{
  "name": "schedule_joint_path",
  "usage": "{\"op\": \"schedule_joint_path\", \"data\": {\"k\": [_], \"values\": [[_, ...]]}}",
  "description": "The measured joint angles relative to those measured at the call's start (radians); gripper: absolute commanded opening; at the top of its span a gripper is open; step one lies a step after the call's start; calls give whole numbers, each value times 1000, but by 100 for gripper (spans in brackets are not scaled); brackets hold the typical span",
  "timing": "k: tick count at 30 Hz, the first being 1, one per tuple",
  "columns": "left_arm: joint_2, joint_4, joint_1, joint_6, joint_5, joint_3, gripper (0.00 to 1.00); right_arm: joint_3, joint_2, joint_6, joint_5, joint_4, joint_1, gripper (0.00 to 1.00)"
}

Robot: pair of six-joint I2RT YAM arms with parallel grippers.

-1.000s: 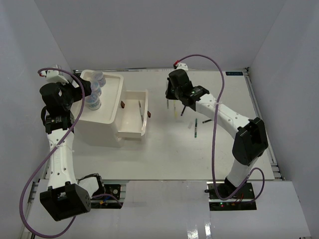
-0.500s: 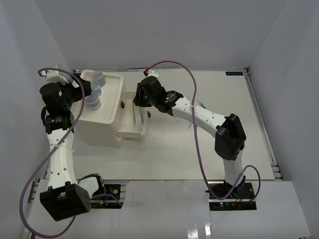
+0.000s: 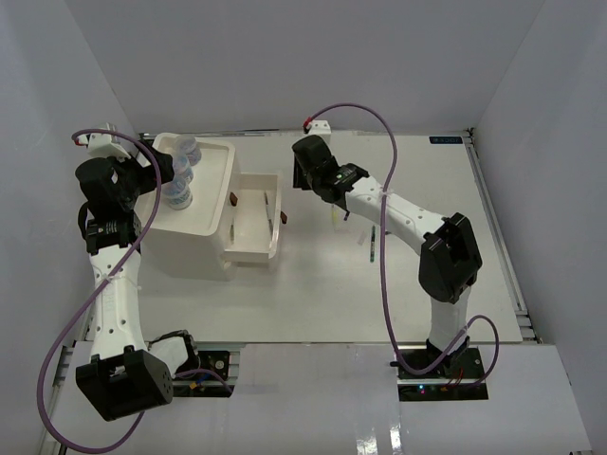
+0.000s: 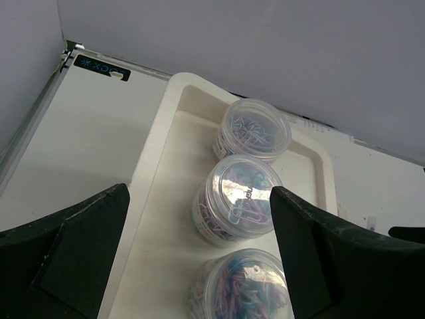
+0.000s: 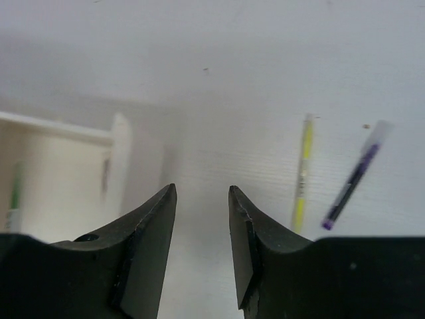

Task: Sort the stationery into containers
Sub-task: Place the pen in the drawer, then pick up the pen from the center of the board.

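White tabletop (image 3: 313, 294), boxed in by plain white walls. Far left: left gripper (image 4: 199, 199), spread wide and holding nothing, hanging over the top tray (image 4: 159, 133) of the white box unit (image 3: 190, 246) and straddling three clear jars (image 4: 242, 199) lined up in that tray. Just right of the box: one drawer (image 3: 248, 227) pulled out, with what looks like a green pen (image 5: 13, 196) lying inside, though blurred. Further right: right gripper (image 5: 201, 193), partly parted and empty, poised above bare table between the drawer and the loose pens. Beyond that: yellow pen (image 5: 302, 173) and dark blue pen (image 5: 352, 176), near each other on the table, not touching. Reads as the pen-sorting step, jars seemingly done. Next probably calls for swinging right, squaring up across the yellow pen, lowering, then closing on its barrel.
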Motion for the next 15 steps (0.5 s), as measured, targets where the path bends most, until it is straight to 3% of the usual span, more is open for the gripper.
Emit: {"op": "schedule_joint_path", "data": {"k": [9,15], "values": [[0,0,0,0,3,0,98,-21,81,-55,-3,-20,-188,41],[0,0,2,0,4,0,98,-5,223,-79,-40,-46,-212,39]]}}
